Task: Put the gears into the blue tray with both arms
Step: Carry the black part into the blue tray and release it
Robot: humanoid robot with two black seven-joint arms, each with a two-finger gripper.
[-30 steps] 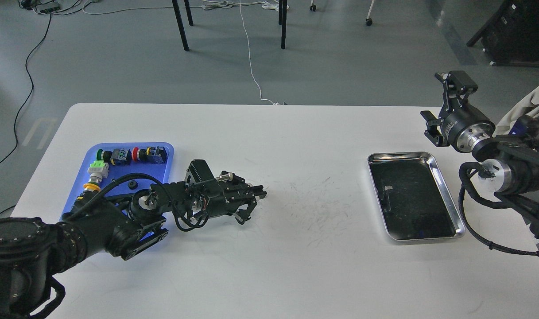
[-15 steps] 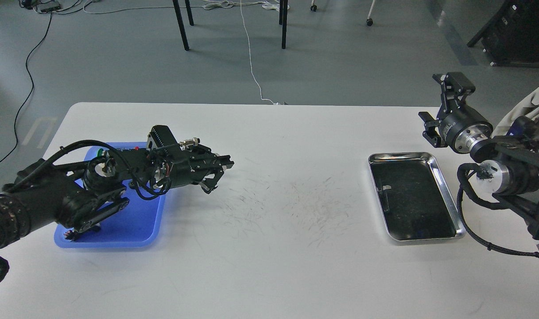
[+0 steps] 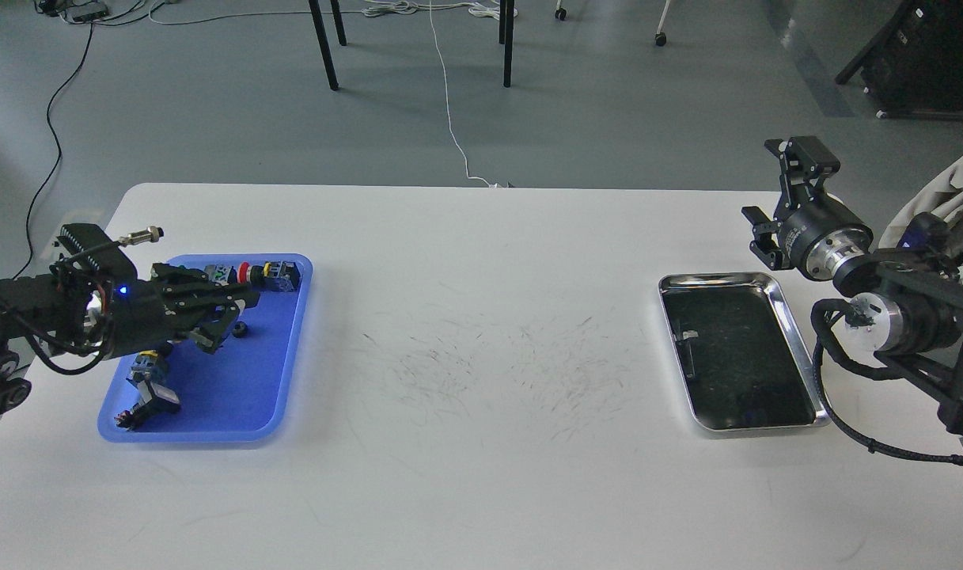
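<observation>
Grey floor, chair legs and cables behind; white desk [image 3: 481, 475] scuffed with dark marks mid-surface. Near its left edge sits the blue tray [image 3: 236, 396], holding colourful switch parts [image 3: 259, 274] along its far rim and more at its near-left corner. My left gripper [image 3: 220, 317] hangs over the tray's far half, fingers nearly shut, nothing between them as far as I can see. One small black gear [image 3: 241, 328] lies on the tray floor well below the fingertips, toward the tray's right rim; looks released, inside the tray. Other gears: can't spot any on the desk. Silver tray [image 3: 741, 352] near the desk's right edge, dark inside, a small pale fleck in it, too small to tell what. My right gripper [image 3: 775, 194] is raised beyond the silver tray's far-right corner, well apart from it, fingers spread, empty.

Risks: left fingertips well above the gear, but dipping low on the way out could nudge it or knock switch parts about. Gear is tiny, dark, easily lost against black fingers, so a recount could go wrong.
</observation>
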